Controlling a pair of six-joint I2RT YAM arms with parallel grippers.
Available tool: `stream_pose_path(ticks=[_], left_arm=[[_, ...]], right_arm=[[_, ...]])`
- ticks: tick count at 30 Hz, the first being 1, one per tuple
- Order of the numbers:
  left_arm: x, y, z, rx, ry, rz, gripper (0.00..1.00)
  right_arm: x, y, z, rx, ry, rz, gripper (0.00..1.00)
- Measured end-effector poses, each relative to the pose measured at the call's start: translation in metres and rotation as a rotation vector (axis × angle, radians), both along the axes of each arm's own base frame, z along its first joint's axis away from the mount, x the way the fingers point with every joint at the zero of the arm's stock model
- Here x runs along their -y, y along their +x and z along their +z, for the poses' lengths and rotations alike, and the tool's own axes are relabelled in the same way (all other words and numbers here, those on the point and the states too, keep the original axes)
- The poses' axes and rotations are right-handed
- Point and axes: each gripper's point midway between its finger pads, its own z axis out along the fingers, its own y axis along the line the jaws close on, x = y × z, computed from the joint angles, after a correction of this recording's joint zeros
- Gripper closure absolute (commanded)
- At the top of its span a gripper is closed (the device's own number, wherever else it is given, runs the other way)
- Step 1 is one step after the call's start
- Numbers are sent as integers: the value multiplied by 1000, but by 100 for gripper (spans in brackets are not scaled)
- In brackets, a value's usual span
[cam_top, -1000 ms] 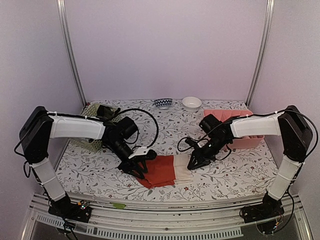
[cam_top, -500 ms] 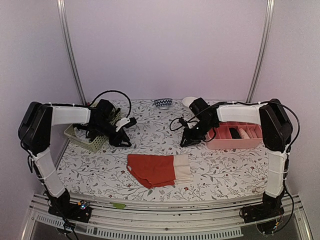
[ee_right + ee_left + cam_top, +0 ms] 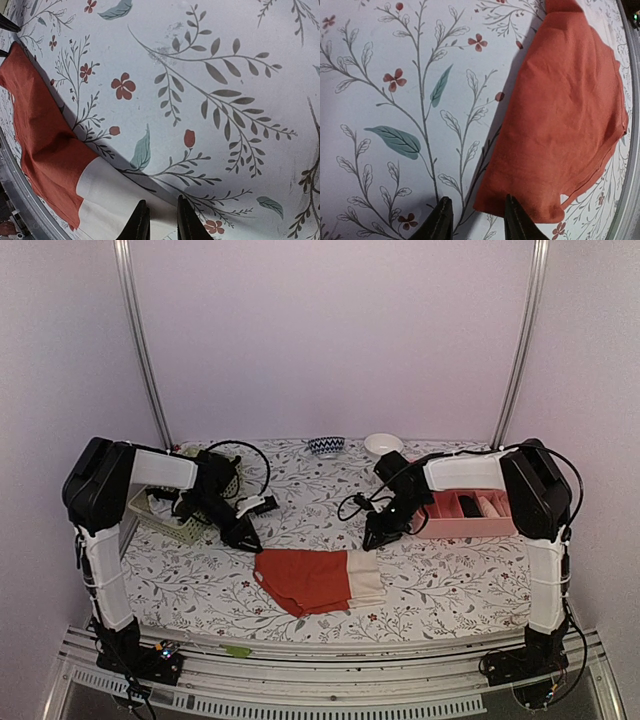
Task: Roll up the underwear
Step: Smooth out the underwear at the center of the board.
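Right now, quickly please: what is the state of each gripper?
Left gripper: open, holding nothing, its tips by the edge of the red-orange underwear.
Right gripper: open only narrowly, holding nothing.

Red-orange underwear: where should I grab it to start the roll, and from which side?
Probably by its two far corners, coming down from the far side. The red-orange underwear lies flat on the table, so only an edge offers a pinch. The left hand is over the orange corner, the right hand over the cream part, both open.
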Motion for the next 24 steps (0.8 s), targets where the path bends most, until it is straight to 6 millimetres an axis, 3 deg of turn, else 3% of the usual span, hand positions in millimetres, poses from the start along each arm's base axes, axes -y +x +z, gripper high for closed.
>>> stream_pose_path(ticks=[3,6,9,17,24], left_arm=[[0,-4,-1,2,2,-25,71],[-1,-7,-3,3,2,-39,85],[-3,-11,-5,1,8,-46,100],[-8,-10,-3,24,12,-8,100],[-21,25,13,136,21,92,100]], right_arm=[[-2,-5,-2,-4,-4,24,88],[-3,-12,-5,-10,-11,49,100],[-2,-17,-7,-12,-16,60,100],[11,-10,-7,33,-85,27,100],[26,5,-3,85,-149,-51,98]])
